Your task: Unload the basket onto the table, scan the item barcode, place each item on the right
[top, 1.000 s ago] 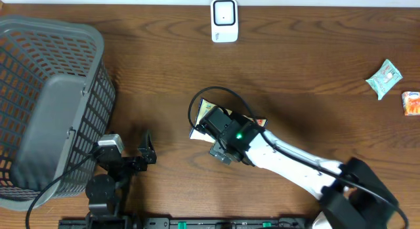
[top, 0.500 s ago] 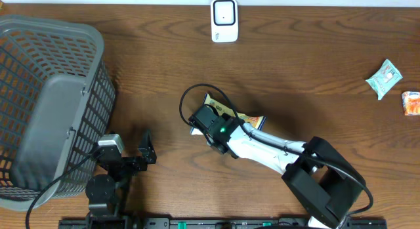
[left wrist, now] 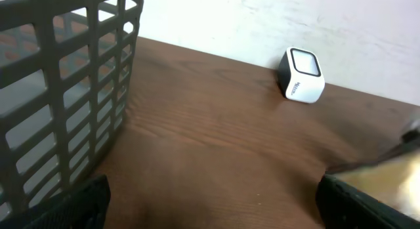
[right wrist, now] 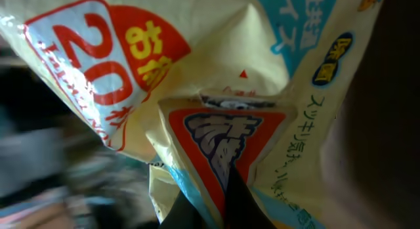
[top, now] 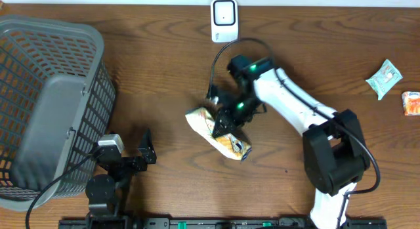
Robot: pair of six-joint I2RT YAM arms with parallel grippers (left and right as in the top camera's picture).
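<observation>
The item is a yellow pack of wet wipes with red and blue print, held over the middle of the table. My right gripper is shut on its upper edge. In the right wrist view the pack fills the frame, and a fold of it is pinched in the right gripper. No barcode shows on it. The white scanner stands at the table's back edge, apart from the pack. My left gripper rests open near the front left. Nothing lies between the left gripper's fingers, which face the scanner.
A grey slatted basket fills the left side, close beside the left arm, and its wall shows in the left wrist view. A pale green packet and a small orange packet lie at the far right.
The right gripper has shut on the pack and raised it off the table. The right arm swung up toward the back, nearer the scanner. The left arm has not moved.
</observation>
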